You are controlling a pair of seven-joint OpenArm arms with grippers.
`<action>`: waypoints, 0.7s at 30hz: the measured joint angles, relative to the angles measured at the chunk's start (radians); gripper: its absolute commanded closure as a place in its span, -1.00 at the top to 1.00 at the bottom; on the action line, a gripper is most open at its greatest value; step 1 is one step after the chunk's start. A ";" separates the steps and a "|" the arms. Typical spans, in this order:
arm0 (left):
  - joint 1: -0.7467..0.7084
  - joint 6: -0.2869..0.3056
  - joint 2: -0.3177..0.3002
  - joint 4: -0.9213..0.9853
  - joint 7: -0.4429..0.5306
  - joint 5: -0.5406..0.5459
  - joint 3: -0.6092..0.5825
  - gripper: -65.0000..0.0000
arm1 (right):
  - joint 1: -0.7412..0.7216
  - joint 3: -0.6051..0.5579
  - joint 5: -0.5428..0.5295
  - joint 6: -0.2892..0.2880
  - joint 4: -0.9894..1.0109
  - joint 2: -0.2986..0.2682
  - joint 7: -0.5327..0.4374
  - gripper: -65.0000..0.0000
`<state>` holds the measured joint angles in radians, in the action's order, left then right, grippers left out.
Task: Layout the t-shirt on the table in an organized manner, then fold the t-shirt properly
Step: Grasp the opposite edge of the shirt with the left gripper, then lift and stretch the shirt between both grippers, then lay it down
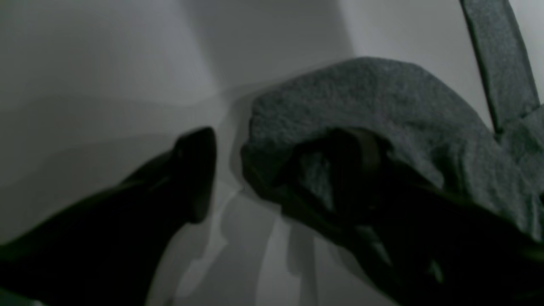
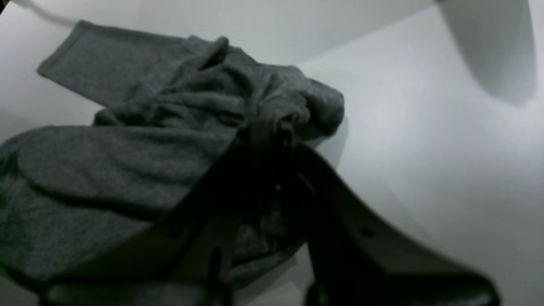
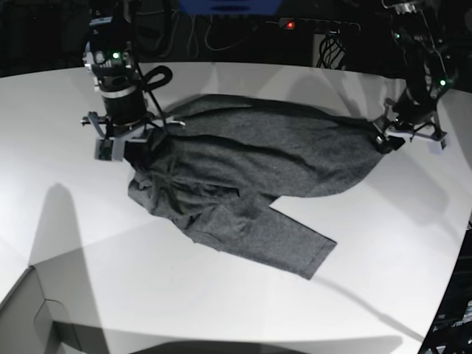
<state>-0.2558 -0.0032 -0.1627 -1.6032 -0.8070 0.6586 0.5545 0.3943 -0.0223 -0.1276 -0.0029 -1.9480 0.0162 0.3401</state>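
Note:
The dark grey t-shirt (image 3: pixel 251 169) lies crumpled across the middle of the white table (image 3: pixel 221 295), one sleeve pointing toward the front. At its left end my right gripper (image 3: pixel 146 144) is shut on a bunched fold of the t-shirt (image 2: pixel 178 127), the cloth gathered at the gripper (image 2: pixel 265 127). At the shirt's right end my left gripper (image 3: pixel 383 141) stands open. In the left wrist view the gripper (image 1: pixel 272 146) shows a gap between its fingers, and the t-shirt's edge lies between them and beneath the right finger.
A grey box corner (image 3: pixel 29 317) sticks in at the front left of the table. Cables and dark equipment run along the far edge (image 3: pixel 221 29). The table's curved edge (image 3: pixel 450 280) falls away on the right.

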 measured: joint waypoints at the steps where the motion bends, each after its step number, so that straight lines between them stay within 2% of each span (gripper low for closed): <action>1: 0.005 0.000 0.000 0.014 0.000 0.000 0.000 0.05 | -0.001 0.000 0.000 0.000 0.000 0.000 -0.001 -1.00; 7: 0.035 -0.001 0.000 0.027 -0.002 -0.002 0.000 -0.65 | 0.006 0.001 0.000 0.000 0.000 -0.021 0.000 -1.00; 9: 0.041 0.000 0.000 0.023 -0.003 -0.002 0.000 -0.95 | 0.005 0.002 0.000 0.000 0.000 -0.031 -0.001 -1.00; 14: 0.059 -0.002 -0.006 -0.031 -0.009 -0.004 0.007 -1.00 | -0.004 0.064 0.000 0.000 -0.002 -0.033 0.000 -1.00; 21: 0.181 -0.001 -0.050 -0.226 -0.017 0.003 0.007 -0.99 | -0.024 0.109 0.000 0.000 -0.006 -0.081 0.000 -1.00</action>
<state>-0.0750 -0.0040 -0.2131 -1.8294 -0.8238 0.6613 0.5613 0.3706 0.0872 -0.1280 -0.0029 -1.9541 -0.0650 0.3405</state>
